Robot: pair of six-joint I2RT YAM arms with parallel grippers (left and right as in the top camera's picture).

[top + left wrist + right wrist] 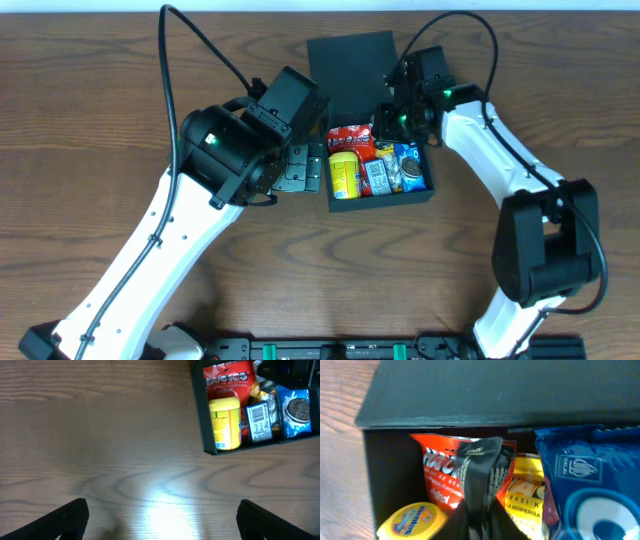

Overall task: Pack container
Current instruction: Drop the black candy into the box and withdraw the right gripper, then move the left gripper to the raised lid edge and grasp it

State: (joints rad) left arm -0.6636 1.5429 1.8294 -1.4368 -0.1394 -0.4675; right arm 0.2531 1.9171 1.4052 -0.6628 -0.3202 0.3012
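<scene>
The dark teal container lies open at the table's middle back, its flap lid folded away. It holds a red packet, a yellow tub, a barcode packet and a blue biscuit packet. My right gripper is over the box's far side, shut on a dark crinkled packet that stands upright among the snacks. My left gripper is open and empty over bare wood just left of the box, which also shows in the left wrist view.
The wooden table spreads out to the left and right of the box. A black rail runs along the front edge. The two arm bases stand at the front.
</scene>
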